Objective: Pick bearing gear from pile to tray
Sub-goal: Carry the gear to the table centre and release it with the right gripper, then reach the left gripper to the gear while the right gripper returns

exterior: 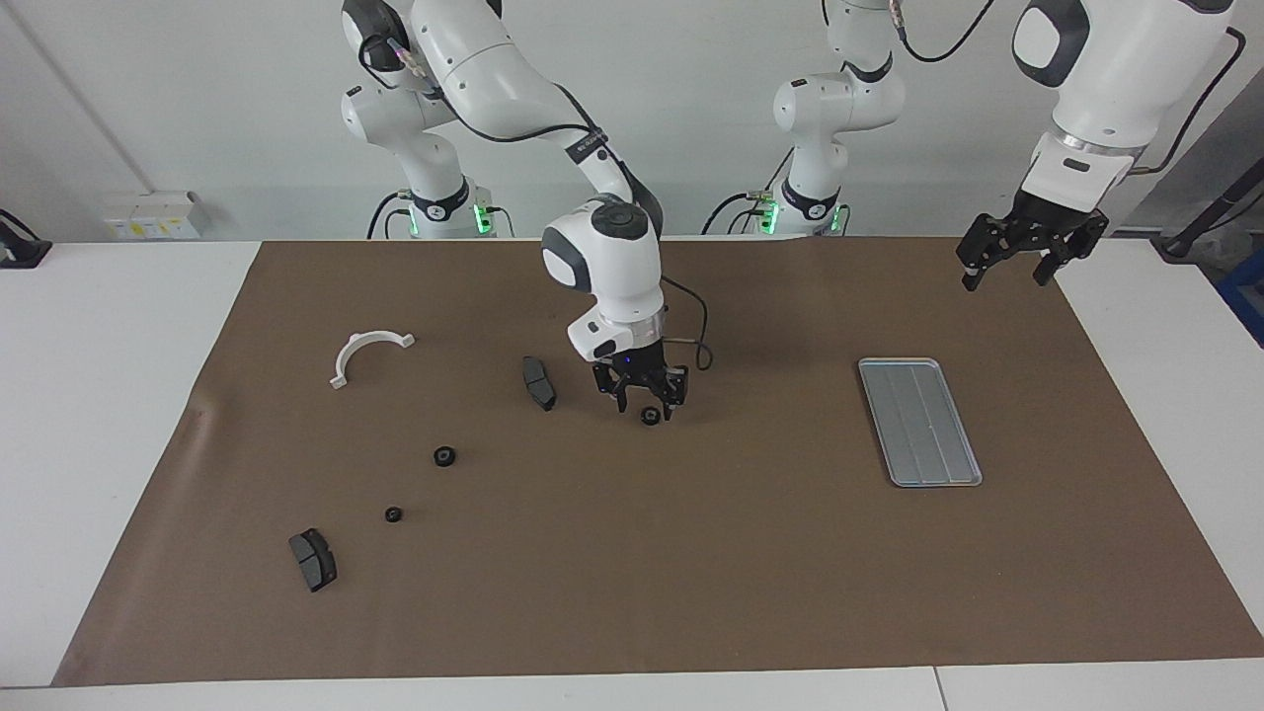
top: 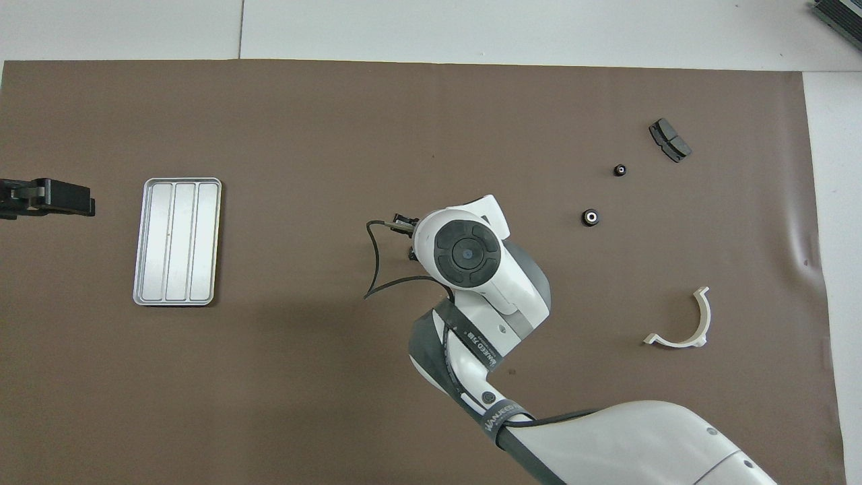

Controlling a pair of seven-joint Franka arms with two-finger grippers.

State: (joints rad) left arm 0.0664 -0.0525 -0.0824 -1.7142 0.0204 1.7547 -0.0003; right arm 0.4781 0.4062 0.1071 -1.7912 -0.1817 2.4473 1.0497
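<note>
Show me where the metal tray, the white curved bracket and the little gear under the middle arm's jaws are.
tray [exterior: 919, 422], facing view, on its ridged floor.
white curved bracket [exterior: 357, 350], facing view, on the arch.
gear [exterior: 650, 416], facing view, on its black top, lying on the mat.

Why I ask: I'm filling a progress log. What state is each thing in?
Right end effector: open, low over a gear.
That gear: on the mat, ungripped.
Left end effector: open, raised, waiting.
Tray: empty.
Other two gears: loose on the mat.
Brake pads, bracket: lying untouched.
</note>
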